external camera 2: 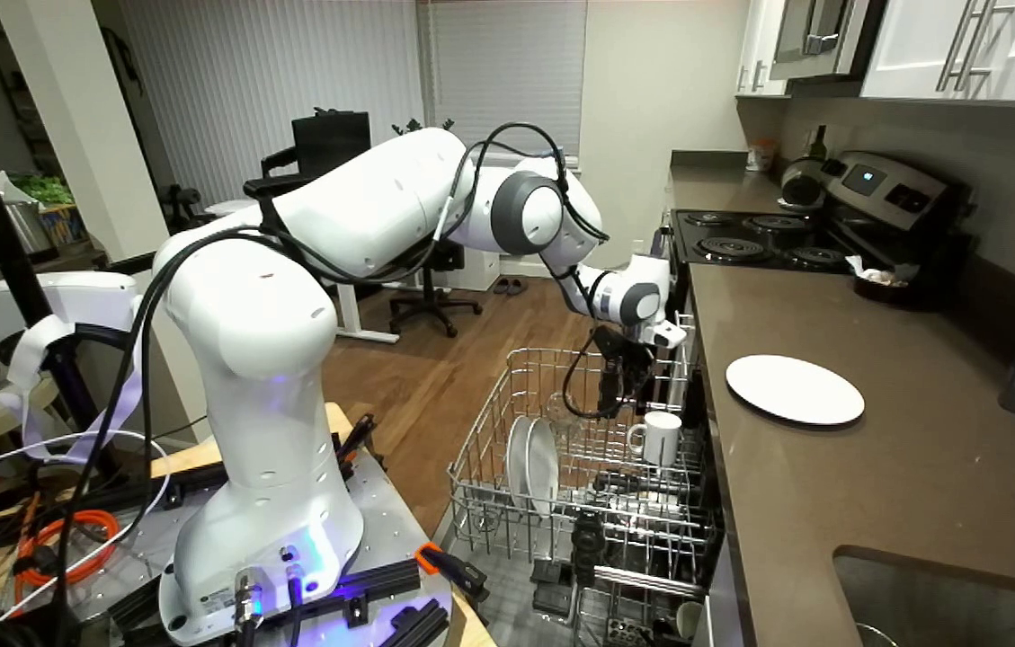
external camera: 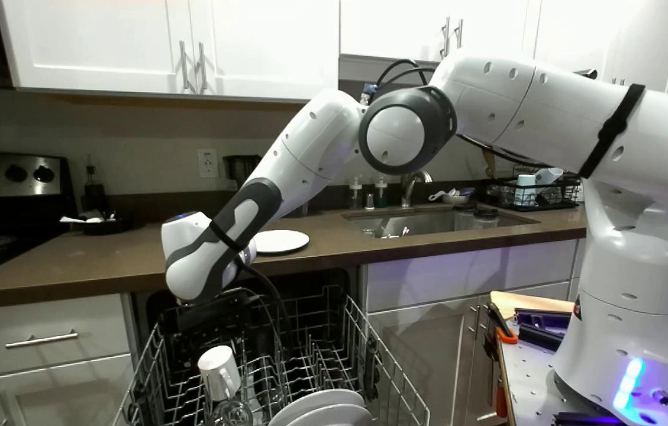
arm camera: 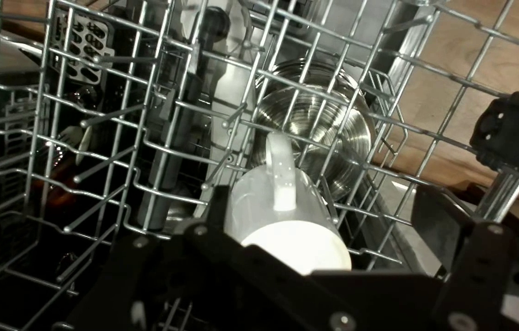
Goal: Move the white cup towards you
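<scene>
The white cup [arm camera: 284, 218] is round, smooth and shiny with a curved handle [arm camera: 282, 170], and it leans a little, upside down, in the rack [external camera: 390, 357] of thin metal wires. The black gripper [arm camera: 322, 202] hangs over it with its flat fingers [arm camera: 434, 225] spread wide. In the wrist view, the cup shows between them, closer to one finger.

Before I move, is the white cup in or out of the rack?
In: both exterior views show the white cup inside the wire rack.
</scene>
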Available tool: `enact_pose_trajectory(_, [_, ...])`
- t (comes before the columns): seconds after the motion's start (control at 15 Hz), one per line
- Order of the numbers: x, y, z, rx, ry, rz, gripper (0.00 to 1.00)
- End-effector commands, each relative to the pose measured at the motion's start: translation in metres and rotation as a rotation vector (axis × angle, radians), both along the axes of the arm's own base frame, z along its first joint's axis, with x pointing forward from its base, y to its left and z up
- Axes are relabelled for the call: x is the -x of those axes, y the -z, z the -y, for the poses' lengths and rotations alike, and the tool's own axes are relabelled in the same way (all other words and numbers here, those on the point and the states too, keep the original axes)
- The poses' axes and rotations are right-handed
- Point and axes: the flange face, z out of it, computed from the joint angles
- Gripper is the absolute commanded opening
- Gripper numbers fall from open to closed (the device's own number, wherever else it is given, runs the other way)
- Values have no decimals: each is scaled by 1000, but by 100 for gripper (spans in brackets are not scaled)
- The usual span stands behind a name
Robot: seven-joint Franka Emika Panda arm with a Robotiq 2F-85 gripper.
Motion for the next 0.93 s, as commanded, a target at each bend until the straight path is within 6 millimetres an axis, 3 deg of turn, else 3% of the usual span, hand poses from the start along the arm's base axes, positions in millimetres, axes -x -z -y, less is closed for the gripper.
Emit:
enact_pose_trajectory(0.0, [-5,12,-3,23,17,5,100])
enact_pose_trajectory(0.47, [-12,27,14,37,23,14,100])
enact_pose_trajectory(0.53, [-13,27,17,37,26,15,78])
enact_pose_trajectory(0.87, [-17,27,21,41,33,24,46])
